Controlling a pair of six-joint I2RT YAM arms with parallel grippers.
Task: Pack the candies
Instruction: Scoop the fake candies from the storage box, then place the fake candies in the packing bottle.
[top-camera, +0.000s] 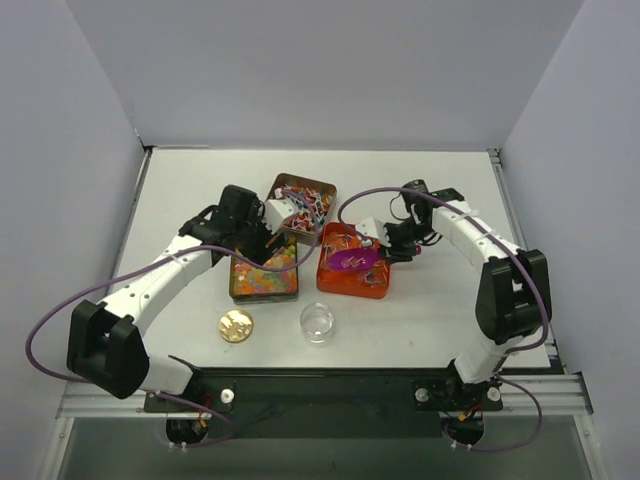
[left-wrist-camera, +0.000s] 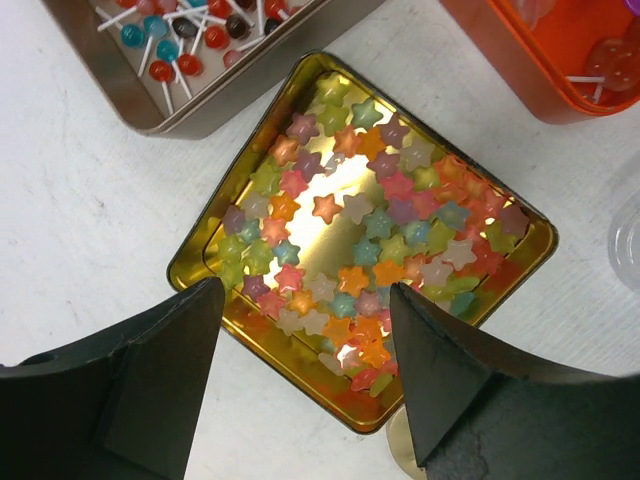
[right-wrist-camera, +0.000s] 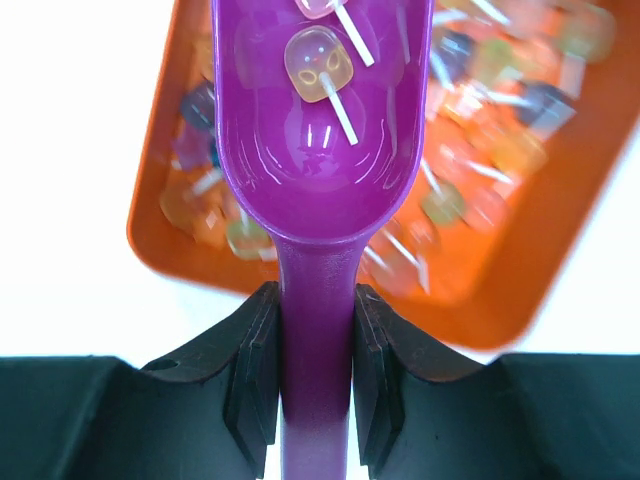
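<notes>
The candies sit in three tins. Star-shaped colourful candies (left-wrist-camera: 370, 230) fill a gold tin (left-wrist-camera: 190, 270), also seen from above (top-camera: 265, 296). Small round lollipops (left-wrist-camera: 190, 40) lie in a brown tin (top-camera: 300, 205). Pale lollipops (right-wrist-camera: 470, 150) lie in an orange tin (top-camera: 350, 292). My left gripper (left-wrist-camera: 308, 300) is open and empty, hovering above the back part of the gold tin. My right gripper (right-wrist-camera: 317, 300) is shut on the handle of a purple scoop (right-wrist-camera: 320, 150). It holds the scoop over the orange tin, with two lollipops (right-wrist-camera: 318, 65) in the bowl.
A round gold lid (top-camera: 236, 325) and a small clear jar (top-camera: 317, 322) stand on the table in front of the tins. The three tins sit close together mid-table. White walls enclose the table on three sides.
</notes>
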